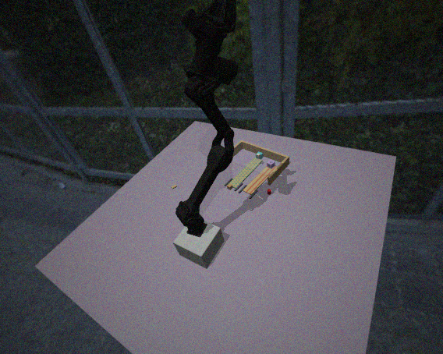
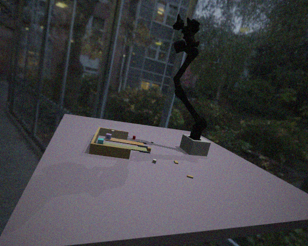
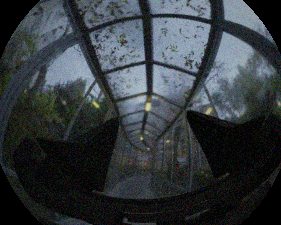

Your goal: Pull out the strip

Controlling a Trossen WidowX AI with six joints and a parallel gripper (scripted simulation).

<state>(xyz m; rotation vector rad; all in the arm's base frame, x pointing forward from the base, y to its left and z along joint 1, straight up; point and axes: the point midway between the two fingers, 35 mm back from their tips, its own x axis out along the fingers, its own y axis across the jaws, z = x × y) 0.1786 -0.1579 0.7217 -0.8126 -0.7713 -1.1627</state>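
A teal cube (image 1: 259, 155) (image 2: 100, 141) sits at the far end of a yellow-green patterned strip (image 1: 246, 174) (image 2: 126, 146). A purple cube (image 1: 271, 164) (image 2: 108, 136) sits at the far end of an orange striped strip (image 1: 260, 181) (image 2: 126, 141). Both cubes stand near the back wall of a wooden three-sided frame (image 1: 279, 171) (image 2: 109, 151). Which cube bears the label is too small to tell. My gripper (image 2: 184, 21) (image 3: 153, 117) is open and empty, raised high above the table and well away from cubes and strips. Its fingertips are cut off at the top of the top view.
Dark rails (image 1: 253, 195) flank the strips. An orange block (image 1: 229, 187) (image 2: 149, 149) is at the yellow-green strip's near end. A red piece (image 1: 269, 192) (image 2: 134, 137) lies beside the frame. A white cube (image 2: 154, 161) and small orange pieces (image 2: 176, 162) (image 2: 190, 176) lie on the table.
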